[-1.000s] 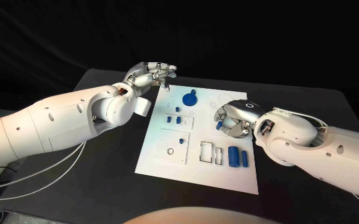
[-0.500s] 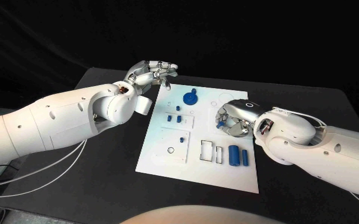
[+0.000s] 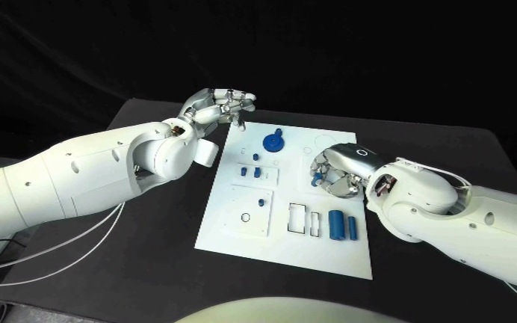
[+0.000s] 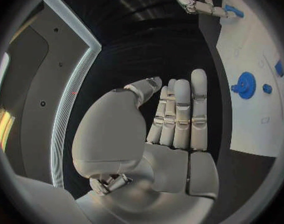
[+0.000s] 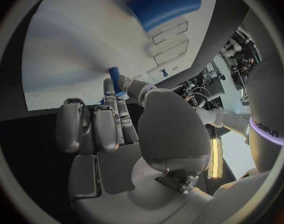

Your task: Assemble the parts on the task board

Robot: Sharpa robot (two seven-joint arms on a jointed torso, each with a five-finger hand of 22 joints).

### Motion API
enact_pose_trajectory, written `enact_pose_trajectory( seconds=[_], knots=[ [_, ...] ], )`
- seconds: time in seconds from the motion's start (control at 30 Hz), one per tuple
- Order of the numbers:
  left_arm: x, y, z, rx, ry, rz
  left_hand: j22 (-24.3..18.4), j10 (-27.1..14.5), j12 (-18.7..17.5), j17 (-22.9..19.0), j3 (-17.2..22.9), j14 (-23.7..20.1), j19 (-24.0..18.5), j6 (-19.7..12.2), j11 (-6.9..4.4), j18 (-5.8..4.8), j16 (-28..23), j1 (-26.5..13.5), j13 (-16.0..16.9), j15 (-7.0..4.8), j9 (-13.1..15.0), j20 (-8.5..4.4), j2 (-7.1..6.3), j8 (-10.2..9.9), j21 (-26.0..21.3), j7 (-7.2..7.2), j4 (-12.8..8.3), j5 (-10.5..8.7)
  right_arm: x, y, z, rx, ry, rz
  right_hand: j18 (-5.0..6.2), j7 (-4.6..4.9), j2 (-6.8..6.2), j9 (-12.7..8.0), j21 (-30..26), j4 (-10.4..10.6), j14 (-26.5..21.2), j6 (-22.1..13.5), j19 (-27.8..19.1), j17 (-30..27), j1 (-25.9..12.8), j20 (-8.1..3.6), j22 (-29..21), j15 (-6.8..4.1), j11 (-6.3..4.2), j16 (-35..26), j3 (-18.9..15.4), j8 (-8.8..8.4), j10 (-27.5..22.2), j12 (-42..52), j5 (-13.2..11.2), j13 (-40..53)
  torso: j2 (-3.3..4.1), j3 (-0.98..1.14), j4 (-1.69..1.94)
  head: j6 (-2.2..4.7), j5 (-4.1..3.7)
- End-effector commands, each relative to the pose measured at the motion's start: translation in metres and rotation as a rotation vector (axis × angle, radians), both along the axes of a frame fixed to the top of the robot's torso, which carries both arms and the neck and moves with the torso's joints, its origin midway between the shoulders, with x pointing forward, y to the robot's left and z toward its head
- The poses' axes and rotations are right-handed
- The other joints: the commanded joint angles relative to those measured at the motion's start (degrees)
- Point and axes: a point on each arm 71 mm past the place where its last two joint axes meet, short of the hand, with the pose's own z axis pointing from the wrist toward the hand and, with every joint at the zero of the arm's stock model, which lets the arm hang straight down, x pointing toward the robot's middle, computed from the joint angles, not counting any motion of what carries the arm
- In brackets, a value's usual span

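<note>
Right robot hand [image 3: 336,173] pinches a small blue part [image 5: 114,78] over the task board [image 3: 243,226]; left robot hand [image 3: 219,106] hovers beside it, fingers straight, holding nothing.

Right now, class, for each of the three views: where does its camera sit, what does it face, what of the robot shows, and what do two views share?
Head view: on the head, looking down at the board; both arms show.
Left wrist view: behind the left hand, facing past it to the board's edge; the hand holds nothing.
Right wrist view: behind the right hand, facing the board; it pinches a blue part.
Head and left wrist views share the blue disc.
</note>
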Motion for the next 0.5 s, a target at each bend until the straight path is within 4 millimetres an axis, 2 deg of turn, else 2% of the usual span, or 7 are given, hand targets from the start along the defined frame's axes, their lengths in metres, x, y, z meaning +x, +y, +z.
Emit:
enact_pose_trajectory(
  seconds=[0.03,0.3,0.5],
  knots=[
    [0.0,-0.002,0.001,-0.007,-0.006,-0.019,-0.08,-0.07,-0.19,0.05,-0.02,-0.25,0.07,-0.07,-0.01,0.79,0.35,0.44,0.06,0.28,0.09,0.32,0.07,-0.17,-0.24,0.29,-0.23,0.03,-0.004,0.002,0.009,0.054,-0.049,0.0,-0.69,0.03,0.49,1.31,0.43,-0.13,1.11,0.53,0.46,0.08,0.14,-0.13,2.75,-0.44,-1.01,0.21,0.28,0.97,1.21,0.39,0.39,0.09,-0.06,-0.06,-0.01,0.12,0.0],
    [0.0,-0.003,0.001,-0.007,-0.006,-0.018,-0.08,-0.07,-0.19,0.05,-0.02,-0.25,0.07,-0.07,-0.01,0.79,0.35,0.44,0.06,0.28,0.09,0.32,0.07,-0.17,-0.24,0.29,-0.23,0.03,-0.019,0.011,0.03,0.129,-0.071,0.04,-0.76,-0.02,0.27,1.49,0.69,-0.18,1.13,0.6,0.63,0.16,0.03,-0.18,2.99,-0.49,-1.05,0.26,0.23,1.18,1.25,0.44,0.38,0.18,-0.03,-0.08,0.02,0.15,0.0],
    [0.001,-0.004,0.001,-0.009,-0.006,-0.021,-0.08,-0.07,-0.19,0.05,-0.02,-0.25,0.07,-0.07,-0.01,0.79,0.35,0.44,0.06,0.28,0.09,0.32,0.07,-0.17,-0.24,0.29,-0.23,0.03,-0.033,0.039,0.034,0.194,-0.055,0.117,-0.74,-0.01,0.16,1.55,0.64,-0.16,1.12,0.61,0.6,0.07,-0.07,-0.19,2.96,-0.49,-1.05,0.23,0.18,1.26,1.25,0.44,0.37,0.21,-0.03,-0.02,-0.03,0.1,0.11]
  ],
)
